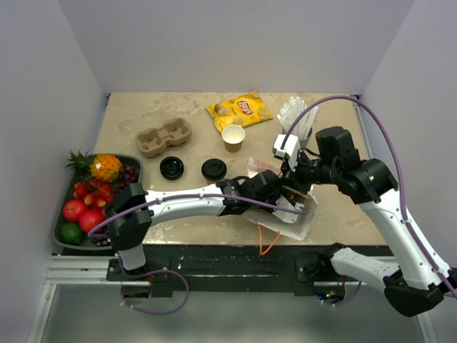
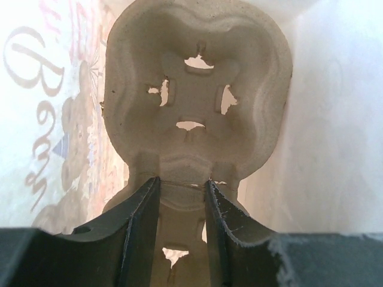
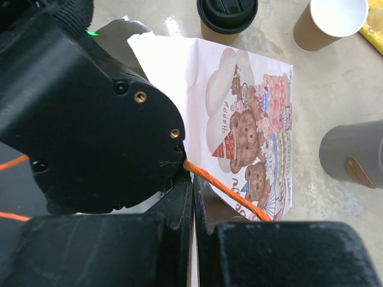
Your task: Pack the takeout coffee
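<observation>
The takeout coffee stands on the table as an open tan cup (image 1: 233, 137) (image 3: 332, 21) and a black-lidded cup (image 1: 213, 169) (image 3: 227, 12); another black lid (image 1: 172, 168) lies left of it. A white bear-print paper bag (image 1: 296, 218) (image 3: 239, 119) stands upright near the front edge. My left gripper (image 2: 182, 182) reaches inside it, shut on the middle of a tan pulp carrier (image 2: 197, 89). My right gripper (image 3: 192, 179) (image 1: 293, 187) is shut on the bag's mouth edge, beside the orange handle (image 3: 227, 188).
A second pulp carrier (image 1: 164, 137) sits at the back left. A yellow chip bag (image 1: 239, 111) and a grey cup of wrapped straws (image 1: 296, 118) (image 3: 353, 152) stand at the back. A fruit tray (image 1: 58, 227) lies at the left edge.
</observation>
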Action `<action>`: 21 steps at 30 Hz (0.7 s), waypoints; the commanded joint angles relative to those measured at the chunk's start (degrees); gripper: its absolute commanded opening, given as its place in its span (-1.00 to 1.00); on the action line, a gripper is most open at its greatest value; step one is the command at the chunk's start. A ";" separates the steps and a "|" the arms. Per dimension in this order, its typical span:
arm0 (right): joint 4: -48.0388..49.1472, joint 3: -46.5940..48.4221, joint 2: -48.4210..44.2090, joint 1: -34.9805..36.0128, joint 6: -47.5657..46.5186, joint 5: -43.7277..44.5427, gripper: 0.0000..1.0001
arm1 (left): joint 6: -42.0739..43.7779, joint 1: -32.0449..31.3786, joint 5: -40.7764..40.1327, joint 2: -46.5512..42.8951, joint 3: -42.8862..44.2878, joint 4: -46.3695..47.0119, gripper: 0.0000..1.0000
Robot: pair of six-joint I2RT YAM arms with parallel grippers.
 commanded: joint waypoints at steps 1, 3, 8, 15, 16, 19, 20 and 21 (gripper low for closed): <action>1.27 1.13 -0.82 0.22 1.17 -3.78 -1.00 | 1.27 -0.08 -0.56 2.12 1.02 -0.05 -1.00; 0.31 1.57 -0.82 0.22 1.08 -4.31 -1.00 | 1.19 -0.08 -1.18 3.17 0.94 1.09 -1.00; -0.92 1.74 -1.17 0.30 1.44 -6.86 -1.00 | 2.59 0.09 -3.20 4.67 -0.56 6.80 -1.00; -2.16 2.88 -0.73 0.30 1.70 -10.46 -1.00 | 3.82 0.79 -5.58 7.84 -1.17 11.54 -1.00; -2.16 2.97 -0.64 0.30 1.79 -10.64 -1.00 | 4.35 0.97 -5.67 7.84 -1.43 13.38 -1.00; -2.07 3.06 -0.38 0.22 2.05 -10.55 -1.00 | 5.58 1.06 -4.88 7.66 -1.61 14.71 -1.00; -1.89 3.32 -0.29 0.30 2.05 -10.38 -1.00 | 5.93 1.06 -4.53 7.49 -1.53 14.72 -1.00; -1.72 3.24 -0.20 0.30 2.31 -9.94 -1.00 | 5.93 1.06 -4.18 6.96 -1.61 14.72 -1.00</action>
